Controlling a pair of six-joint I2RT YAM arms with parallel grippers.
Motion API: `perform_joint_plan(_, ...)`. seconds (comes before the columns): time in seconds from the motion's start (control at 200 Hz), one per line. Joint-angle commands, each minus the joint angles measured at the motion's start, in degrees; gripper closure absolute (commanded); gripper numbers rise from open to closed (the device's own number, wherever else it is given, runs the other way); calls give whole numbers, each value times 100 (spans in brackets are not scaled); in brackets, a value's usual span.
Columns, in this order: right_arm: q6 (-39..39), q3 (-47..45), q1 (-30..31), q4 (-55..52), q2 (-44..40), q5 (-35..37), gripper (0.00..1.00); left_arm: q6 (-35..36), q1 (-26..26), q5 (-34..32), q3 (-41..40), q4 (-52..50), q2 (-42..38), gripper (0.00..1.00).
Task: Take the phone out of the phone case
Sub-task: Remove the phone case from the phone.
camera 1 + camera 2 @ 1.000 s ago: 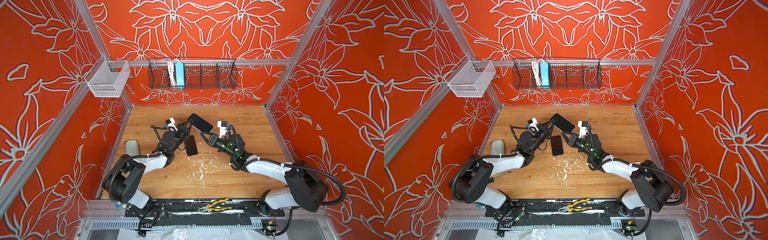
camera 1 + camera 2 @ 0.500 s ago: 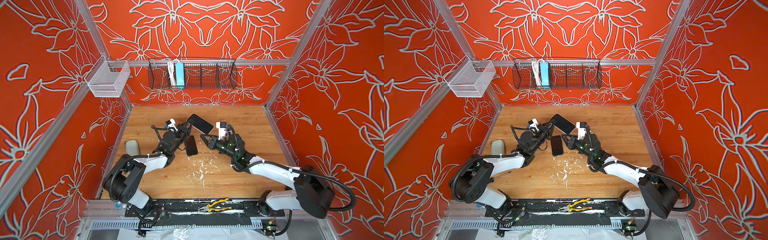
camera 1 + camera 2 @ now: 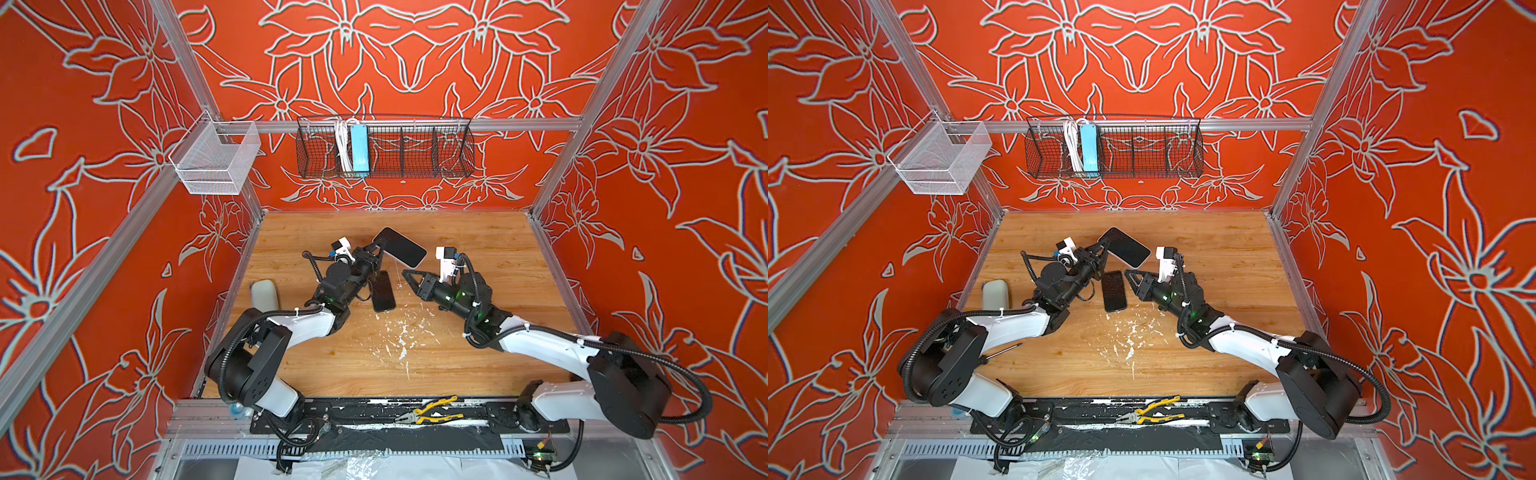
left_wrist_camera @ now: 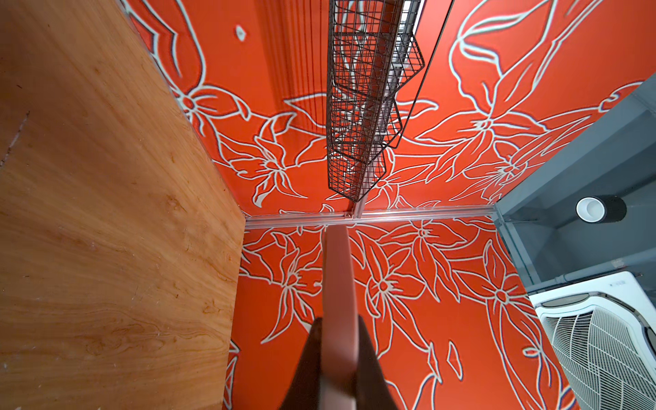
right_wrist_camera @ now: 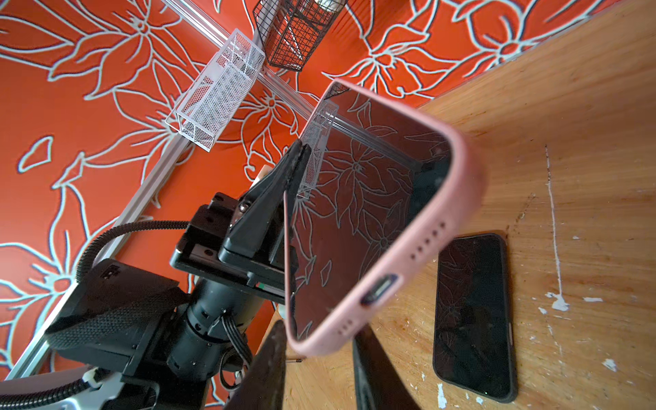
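The left gripper (image 3: 377, 252) is closed on the left edge of the case (image 3: 400, 247), held in the air with the phone (image 5: 355, 198) inside. Its long axis points near-right, toward the right gripper (image 3: 409, 281), which waits empty with jaws apart just beside the port end.

The dusty-pink soft phone case (image 5: 415, 255) with rounded corners hangs tilted above the wooden desk (image 5: 568, 142), port end lowest. The glossy dark phone (image 5: 355, 198) is seated inside it, mirroring the walls.
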Motion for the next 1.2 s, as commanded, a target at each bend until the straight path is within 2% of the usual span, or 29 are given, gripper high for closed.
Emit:
perform_joint_plan(0.0, 599, -216, 8, 773, -58, 128, 61, -128, -18, -35, 72, 630, -47, 100)
perform_joint_plan(0.215, 1047, -402, 8, 1514, 8, 261, 58, -137, -17, -17, 77, 694, -26, 100)
perform_joint_plan(0.59, 1634, -364, 15, 2399, 539, 316, 66, -201, -17, 18, 47, 886, 49, 100)
perform_joint_plan(0.881, 1571, -247, 11, 2371, 677, 312, 73, -212, -17, 20, 12, 905, 29, 100)
perform_joint_plan(1.196, 1597, -63, 15, 2495, 891, 193, 75, -206, -18, 30, 12, 887, 51, 100)
